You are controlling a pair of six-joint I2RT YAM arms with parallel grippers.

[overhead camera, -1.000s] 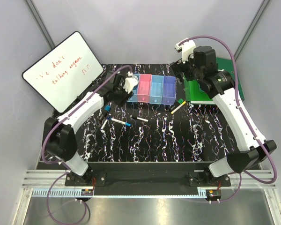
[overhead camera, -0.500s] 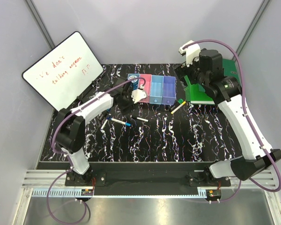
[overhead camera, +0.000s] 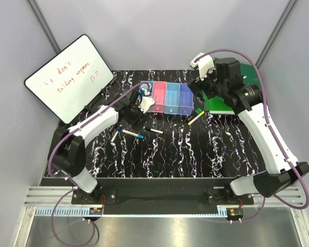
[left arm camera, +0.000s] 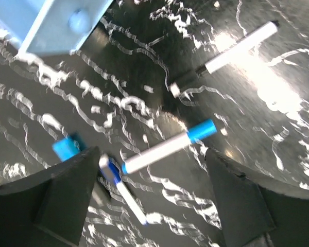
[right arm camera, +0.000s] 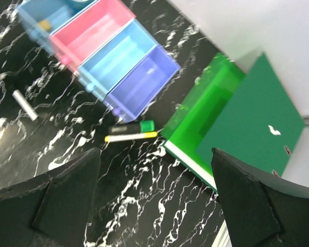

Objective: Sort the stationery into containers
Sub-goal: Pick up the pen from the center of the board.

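Note:
The containers [overhead camera: 167,98] stand as a joined row at the table's back: blue, pink, light blue, purple. A round blue roll [overhead camera: 145,91] lies in the blue bin [right arm camera: 46,13]. My left gripper [overhead camera: 131,119] hangs open and empty just in front of that bin. Below it lie a blue-capped marker [left arm camera: 167,146], a smaller blue-and-white marker [left arm camera: 121,188], a dark marker with a blue cap [left arm camera: 67,146] and a black-tipped marker [left arm camera: 239,47]. My right gripper [overhead camera: 196,88] is open and empty above the purple bin's right end. A yellow highlighter [right arm camera: 131,136] and a green-capped marker [right arm camera: 131,127] lie beside the purple bin [right arm camera: 144,80].
Green ring binders [overhead camera: 237,92] lie at the back right, close to the right gripper. A whiteboard with red writing [overhead camera: 69,77] leans at the back left. The black marbled table [overhead camera: 175,154] stretches toward the arm bases.
The left gripper has come away from above the blue bin toward the markers and its jaws have widened. The blue roll now shows in the blue bin. The right arm shifted slightly.

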